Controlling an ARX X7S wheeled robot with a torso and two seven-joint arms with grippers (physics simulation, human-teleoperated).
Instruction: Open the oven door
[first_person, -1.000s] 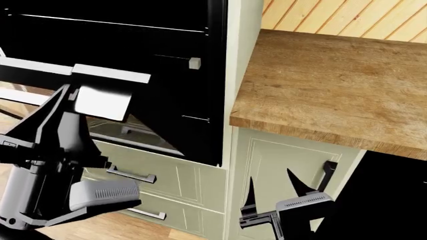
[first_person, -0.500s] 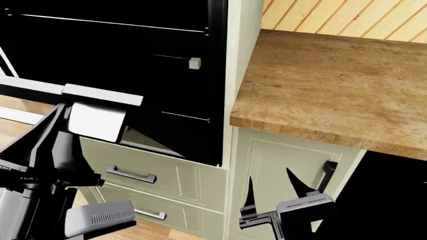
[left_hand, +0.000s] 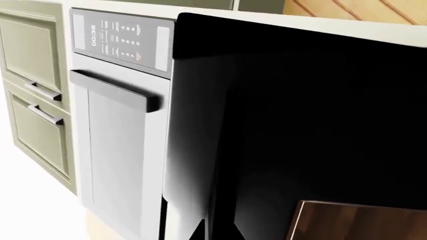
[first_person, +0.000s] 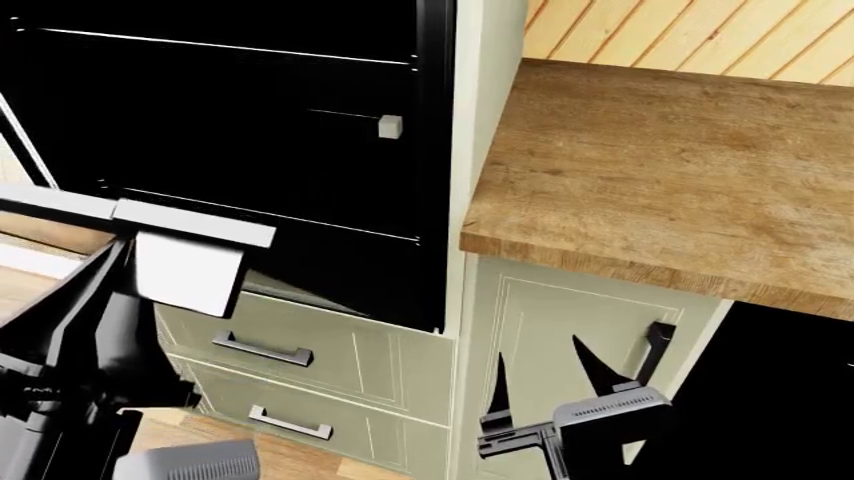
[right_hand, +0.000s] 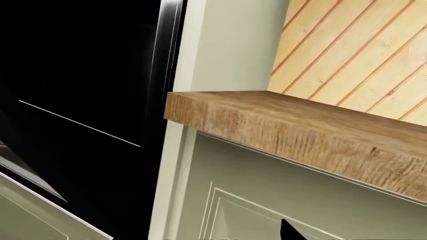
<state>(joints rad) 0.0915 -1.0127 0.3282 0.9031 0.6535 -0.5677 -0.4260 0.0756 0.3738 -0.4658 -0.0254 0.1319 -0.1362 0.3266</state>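
Note:
The oven door (first_person: 34, 238) hangs pulled out and down at the left of the head view, and its glass reflects the wood floor. Its silver bar handle (first_person: 194, 228) crosses above my left gripper (first_person: 134, 252), whose black fingers (first_person: 100, 275) reach up and press, closed together, against the door. In the left wrist view the glossy black oven door (left_hand: 300, 125) fills most of the picture, and only a dark fingertip (left_hand: 197, 232) shows at the edge. The open black oven cavity (first_person: 240, 140) lies behind. My right gripper (first_person: 547, 385) hangs open, low by the cabinet, holding nothing.
A wooden countertop (first_person: 667, 170) juts out on the right over a pale green cabinet door with a black handle (first_person: 659, 345). Green drawers (first_person: 307, 350) sit under the oven. A stainless appliance with a control panel (left_hand: 120, 140) stands beyond the door. A black panel (first_person: 787, 400) is at lower right.
The oven door and its handle have swung further down and outward, with my left gripper going down with them. More of the cavity's lower front now shows. The right arm has not moved.

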